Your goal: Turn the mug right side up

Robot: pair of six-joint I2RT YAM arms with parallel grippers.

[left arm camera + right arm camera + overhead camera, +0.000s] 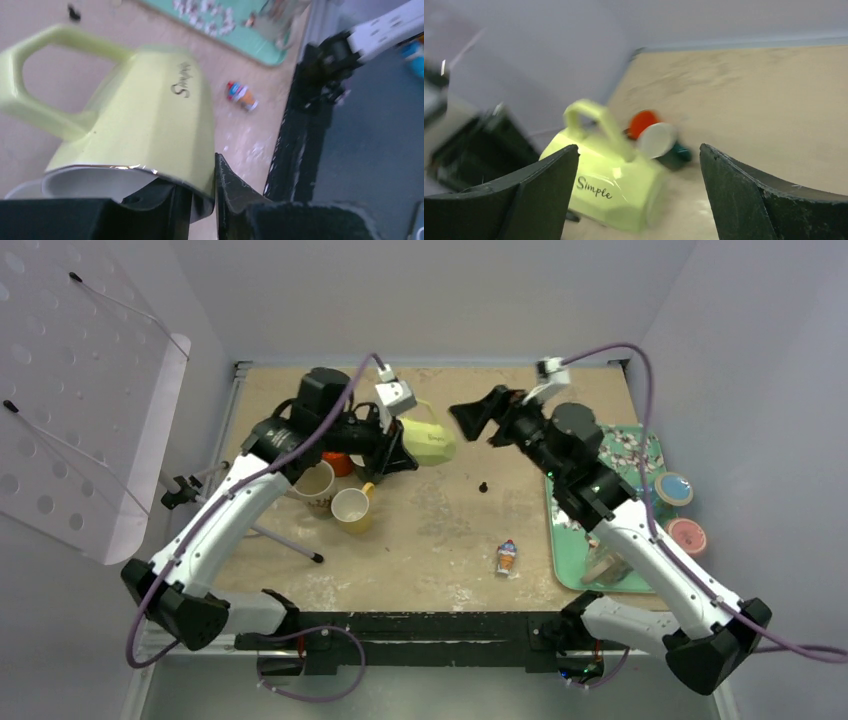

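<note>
over the middle of the table [440, 540], the left gripper [392, 448] is clamping the rim of the lime-green mug [428, 440], one finger going inside the mouth and one pressing on the outer wall; the mug is hanging tilted, close to lying on its side, mouth pointing back at the left arm, base pointing out toward the right arm, handle sticking upward; so by my reading the turn is roughly half done, with the mug gripped and tipped but not upright.

what is remaining, i'm judging, is rotating the mouth up to face the ceiling, setting the base down on bare table, and releasing; the right gripper [472, 425] is moving just beside the mug's base with its jaws spread wide, gripping nothing and not touching it.

the finger inside the mug is mostly hidden behind the rim; the right wrist view is blurring, so the orange and white shapes behind the mug are hard to name; whether the mug's lowest edge is clearing the table or grazing it, i cannot tell; a cream cup [317, 483] and a yellow cup [351, 508] are sitting just beside the left arm, partly covered by it.
</note>
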